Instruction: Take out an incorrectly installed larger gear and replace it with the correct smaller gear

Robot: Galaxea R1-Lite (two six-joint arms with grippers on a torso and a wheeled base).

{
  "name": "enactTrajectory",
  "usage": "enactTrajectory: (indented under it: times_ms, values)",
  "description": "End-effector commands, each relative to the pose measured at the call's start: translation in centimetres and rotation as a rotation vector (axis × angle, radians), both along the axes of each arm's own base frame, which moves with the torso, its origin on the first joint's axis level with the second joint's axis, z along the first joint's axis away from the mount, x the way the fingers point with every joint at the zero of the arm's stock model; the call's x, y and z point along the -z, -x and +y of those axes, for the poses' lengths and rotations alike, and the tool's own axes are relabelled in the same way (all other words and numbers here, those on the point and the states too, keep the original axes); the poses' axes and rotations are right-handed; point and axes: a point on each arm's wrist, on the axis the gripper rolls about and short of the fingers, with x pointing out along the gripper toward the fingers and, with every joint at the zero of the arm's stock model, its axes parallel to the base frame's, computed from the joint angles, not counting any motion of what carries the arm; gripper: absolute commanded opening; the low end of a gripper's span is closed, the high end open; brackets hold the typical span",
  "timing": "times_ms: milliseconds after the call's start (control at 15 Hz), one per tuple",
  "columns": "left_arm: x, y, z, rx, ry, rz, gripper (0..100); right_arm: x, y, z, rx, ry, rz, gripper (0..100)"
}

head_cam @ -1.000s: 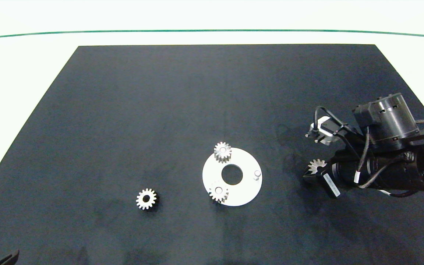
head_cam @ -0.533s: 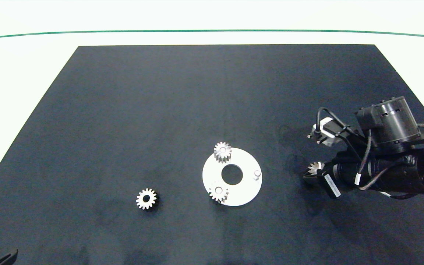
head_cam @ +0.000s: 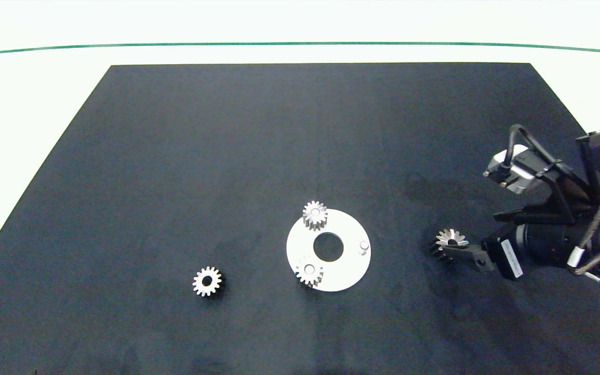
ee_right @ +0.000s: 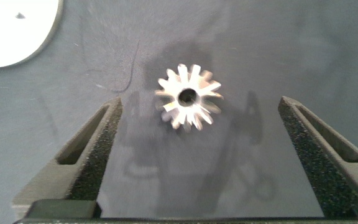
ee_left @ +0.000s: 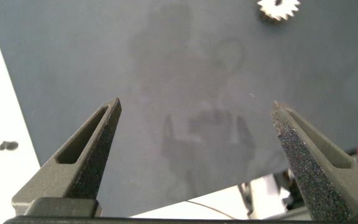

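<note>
My right gripper is spread wide, gripping nothing; the larger gear lies flat on the mat just ahead, between my fingers. The smaller gear sits well beyond the white disc, nearer my open, empty left gripper.

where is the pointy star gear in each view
Head view: the pointy gear lies on the black mat, right of the white disc, at the right gripper fingers.
Left wrist view: not in it; only a small gear shows.
Right wrist view: the gear lies between the open fingers.
Shared landmark: the white disc, in the head and right wrist views.
</note>
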Motion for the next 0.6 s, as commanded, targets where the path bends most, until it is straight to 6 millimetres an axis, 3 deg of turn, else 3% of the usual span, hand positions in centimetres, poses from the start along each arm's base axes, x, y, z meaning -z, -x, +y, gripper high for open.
enactTrajectory:
  times_ms: [67, 400, 600]
  values:
    - [0.3, -0.9, -0.4, 0.103, -0.028, 0.048, 100, -2.7, 3.3, -1.8, 0.019, -0.046, -0.100, 100]
    - [0.6, -2.2, -1.9, 0.325, -0.048, 0.092, 100, -3.7, 5.2, -3.5, 0.072, -0.064, -0.132, 100]
    - [0.6, -4.9, -3.5, 0.342, -0.056, 0.122, 100, -4.5, 6.4, -4.3, 0.096, -0.077, -0.173, 100]
